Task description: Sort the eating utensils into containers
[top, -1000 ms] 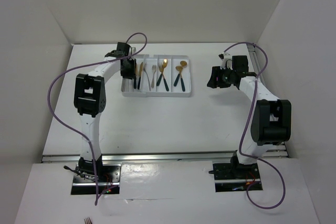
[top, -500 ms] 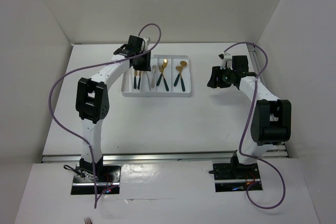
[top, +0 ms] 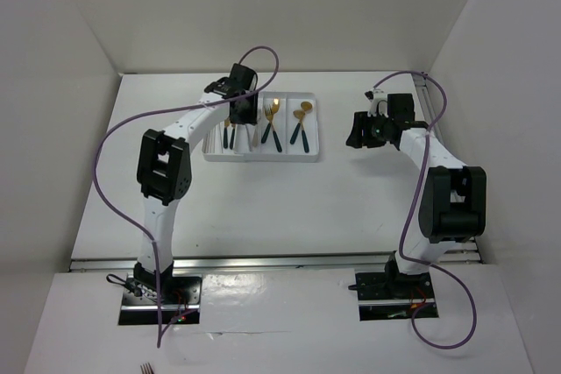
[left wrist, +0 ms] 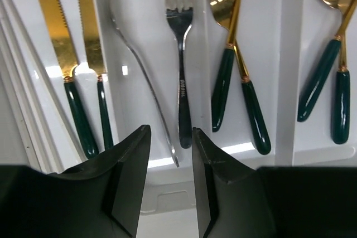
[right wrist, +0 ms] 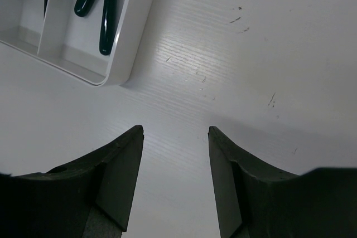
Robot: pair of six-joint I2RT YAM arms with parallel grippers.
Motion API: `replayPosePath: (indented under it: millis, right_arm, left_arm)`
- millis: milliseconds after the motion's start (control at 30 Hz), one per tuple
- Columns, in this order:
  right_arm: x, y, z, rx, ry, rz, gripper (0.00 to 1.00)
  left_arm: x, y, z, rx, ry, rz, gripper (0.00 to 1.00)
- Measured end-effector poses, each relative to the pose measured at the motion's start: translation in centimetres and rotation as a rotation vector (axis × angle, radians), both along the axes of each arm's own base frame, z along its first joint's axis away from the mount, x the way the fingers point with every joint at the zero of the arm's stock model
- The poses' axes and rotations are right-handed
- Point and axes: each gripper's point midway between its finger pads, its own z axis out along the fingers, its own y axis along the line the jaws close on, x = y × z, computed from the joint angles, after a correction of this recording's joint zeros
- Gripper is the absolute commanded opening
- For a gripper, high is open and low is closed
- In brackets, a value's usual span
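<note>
Lengthwise the utensils (left wrist: pixel 182 93) lay in the tray (left wrist: pixel 290 54), heads toward the far wall. Your left claw (left wrist: pixel 170 132) and right claw (right wrist: pixel 175 131) stood parted, empty.

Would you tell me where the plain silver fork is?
In the left wrist view, the silver fork lies in the white tray, in the compartment between the gold knives and gold forks.

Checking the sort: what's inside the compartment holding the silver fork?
The silver fork and, left of it, a second slim silver utensil. Its head runs out of frame, so its type is unclear.
</note>
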Motion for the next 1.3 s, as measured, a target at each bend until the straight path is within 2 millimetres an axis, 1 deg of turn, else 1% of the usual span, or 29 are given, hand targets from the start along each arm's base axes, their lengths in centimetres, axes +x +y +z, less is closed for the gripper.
replayPosePath:
  millis: [100,233,333,400,500,800,1167,1300]
  right_arm:
    - [-0.2,0.0,-0.2,0.000,0.005,0.001,0.58]
    - [-0.4,0.0,-0.4,0.000,0.012,0.001,0.58]
    - [-0.3,0.0,-0.4,0.000,0.012,0.001,0.58]
    - [-0.3,0.0,-0.4,0.000,0.011,0.000,0.58]
    - [-0.3,-0.2,-0.4,-0.001,0.011,-0.002,0.58]
    - [-0.2,-0.6,-0.4,-0.002,0.010,-0.011,0.58]
    - [-0.2,-0.9,-0.5,-0.001,0.012,-0.019,0.58]
    - [-0.3,-0.9,-0.5,-0.001,0.012,-0.019,0.58]
  left_arm:
    - [0.3,0.7,0.0,0.015,-0.006,0.034,0.48]
    - [0.3,1.2,-0.6,0.036,0.002,0.049,0.50]
    - [0.3,1.2,-1.6,0.046,0.020,0.050,0.51]
    - [0.2,1.2,-2.4,0.054,0.035,0.050,0.55]
    - [0.2,1.1,-3.2,0.065,0.048,0.049,0.57]
    - [0.5,1.2,-4.2,0.087,0.059,0.056,0.57]
    - [-0.1,0.6,-6.3,0.096,0.103,0.034,0.57]
    - [0.2,-0.2,-6.4,0.085,0.099,0.019,0.57]
